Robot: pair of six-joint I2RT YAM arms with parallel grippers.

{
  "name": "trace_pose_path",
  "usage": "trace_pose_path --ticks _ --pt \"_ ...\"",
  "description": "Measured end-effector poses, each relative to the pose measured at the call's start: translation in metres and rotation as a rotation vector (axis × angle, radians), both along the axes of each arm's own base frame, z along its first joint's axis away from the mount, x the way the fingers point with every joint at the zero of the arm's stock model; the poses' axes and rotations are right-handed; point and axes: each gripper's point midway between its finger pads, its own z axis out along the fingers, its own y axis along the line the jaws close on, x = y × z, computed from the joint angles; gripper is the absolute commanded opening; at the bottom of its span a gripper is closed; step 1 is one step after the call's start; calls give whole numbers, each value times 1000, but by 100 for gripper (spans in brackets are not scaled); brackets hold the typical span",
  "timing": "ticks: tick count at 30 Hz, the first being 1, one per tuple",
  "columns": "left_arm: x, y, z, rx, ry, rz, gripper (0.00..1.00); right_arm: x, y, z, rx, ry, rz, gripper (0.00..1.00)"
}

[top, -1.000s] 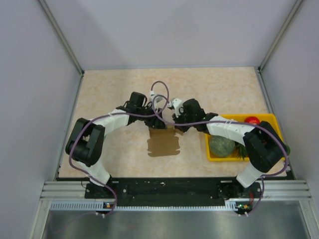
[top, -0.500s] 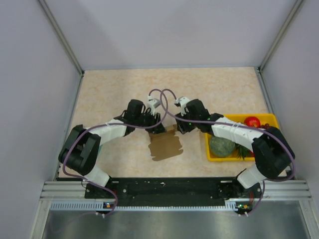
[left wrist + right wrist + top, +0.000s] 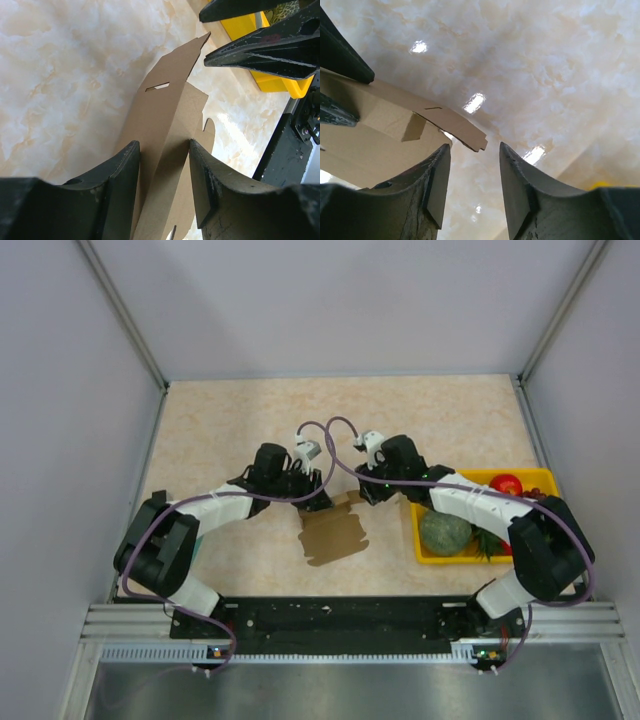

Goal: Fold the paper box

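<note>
Now: we log both arms bent in over the table (image 3: 220, 420), tips meeting at the far edge of the box (image 3: 333, 532).
box spot: mid-table, between the arms, just left of the tray (image 3: 450, 559); near part lies flat, far flap is lifted.
left gripper (image 3: 163, 142): fingers part-way apart; a creased panel fills the gap and meets both inner faces. We judge it a hold, which would explain why the flap stands off the table.
right gripper (image 3: 475, 147): fingers apart with the flap corner between their tips, not pinched.
why so: we judge one arm props the flap while the other is placed to push or take the corner, folding along the crease.
box material: thin brown cardboard, matte and die-cut, with scalloped tabs on one edge, a stepped corner and a narrow slot (image 3: 157, 87) in the raised flap.
table surface: glossy beige marble look, with lamp glints.
finger build: black hard plastic, curved inner faces, scuffed.
tray: yellow plastic holding a green melon (image 3: 444, 533) and a red fruit (image 3: 506, 482); not involved.
stage: early, we judge; no carton shape yet.
</note>
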Motion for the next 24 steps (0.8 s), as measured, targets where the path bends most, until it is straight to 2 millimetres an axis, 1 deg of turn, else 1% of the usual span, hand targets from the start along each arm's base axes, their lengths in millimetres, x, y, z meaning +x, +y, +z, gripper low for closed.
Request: trace_pose_path --ticks 5,9,12,13,16,19,22,24 --pt "0 0 0 0 1 0 50 3 -4 -1 -42 -37 32 43" --pt "0 0 0 -1 1 -1 50 4 -2 -3 -59 -51 82 41" --pt "-1 0 0 0 2 -1 49 3 4 -9 -62 -34 125 30" --pt "0 0 0 0 2 -1 49 4 7 -11 -62 -28 138 22" --pt "-1 0 0 0 4 0 45 6 11 -17 -67 -10 154 14" --pt "-1 0 0 0 5 1 42 4 12 -16 -55 1 153 11" --pt "-1 -1 0 1 5 2 40 0 13 -13 -32 26 129 10" --pt "-2 -2 -1 0 9 1 39 -5 12 -9 -9 42 106 10"
